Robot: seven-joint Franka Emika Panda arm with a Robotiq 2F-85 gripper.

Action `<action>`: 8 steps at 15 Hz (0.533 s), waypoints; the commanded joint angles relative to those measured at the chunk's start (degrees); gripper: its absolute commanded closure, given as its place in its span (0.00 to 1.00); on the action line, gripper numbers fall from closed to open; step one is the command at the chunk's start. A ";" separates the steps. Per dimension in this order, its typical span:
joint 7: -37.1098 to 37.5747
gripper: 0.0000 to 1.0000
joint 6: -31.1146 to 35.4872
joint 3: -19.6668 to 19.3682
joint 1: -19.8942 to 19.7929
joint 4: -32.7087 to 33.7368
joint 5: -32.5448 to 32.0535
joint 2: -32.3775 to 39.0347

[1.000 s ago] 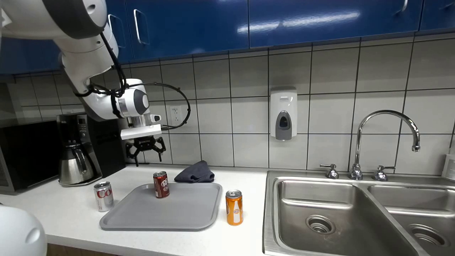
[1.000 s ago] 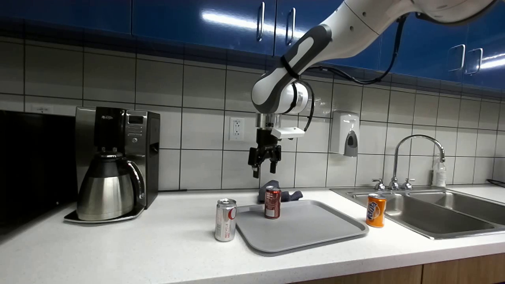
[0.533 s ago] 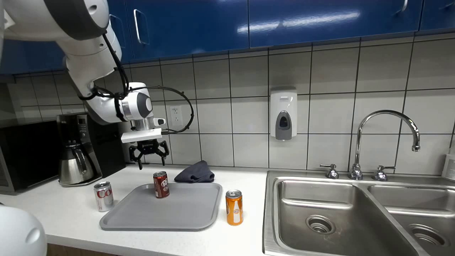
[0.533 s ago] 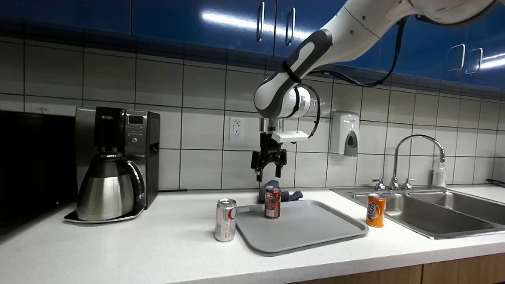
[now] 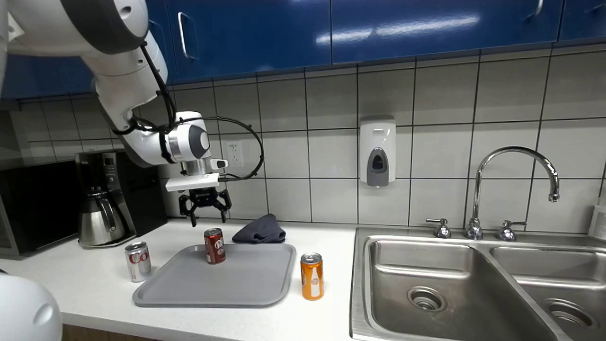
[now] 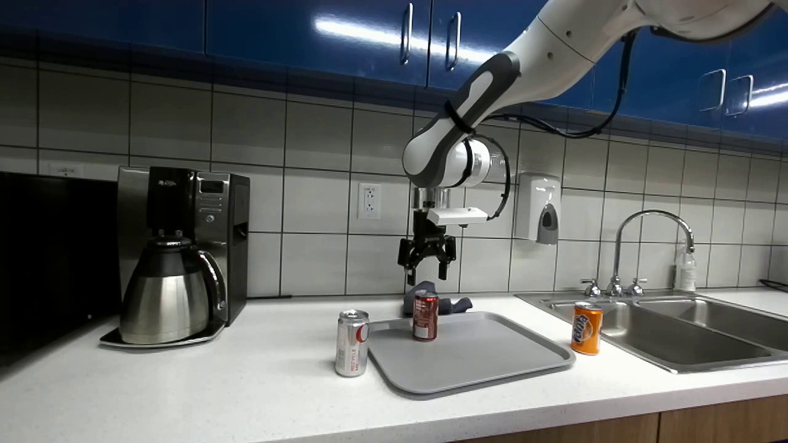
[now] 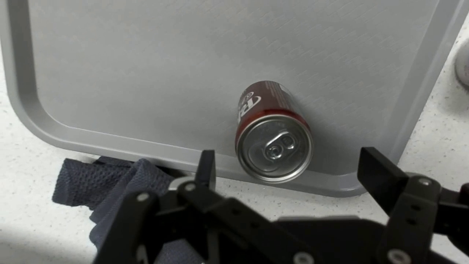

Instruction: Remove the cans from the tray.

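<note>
The dark red can (image 5: 215, 248) stands upright on the grey tray (image 5: 222, 286), near its back edge. In the wrist view the can (image 7: 269, 99) shows its silver top between and ahead of the fingers. The silver-grey can (image 5: 138, 263) stands on the counter beside the tray; it also shows in an exterior view (image 6: 352, 344) and partly at the wrist view's right edge (image 7: 463, 66). The orange can (image 6: 586, 329) stands on the counter at the tray's sink side. My gripper (image 5: 209, 220) is open and empty, above the dark red can's top, not touching it, seen also here (image 6: 427, 277).
A dark cloth (image 5: 260, 230) lies behind the tray against the wall. A coffee maker with a steel pot (image 6: 165, 301) stands at the far left. The steel sink (image 5: 362, 284) lies beyond the orange can. Blue cabinets (image 5: 255, 38) hang above.
My gripper has moved toward the sink side and a little lower, coming over the dark red can. It stays open. The cans and the tray have not moved.
</note>
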 commanded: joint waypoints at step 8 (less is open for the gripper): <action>0.66 0.00 0.41 -0.36 -0.61 2.42 0.68 4.73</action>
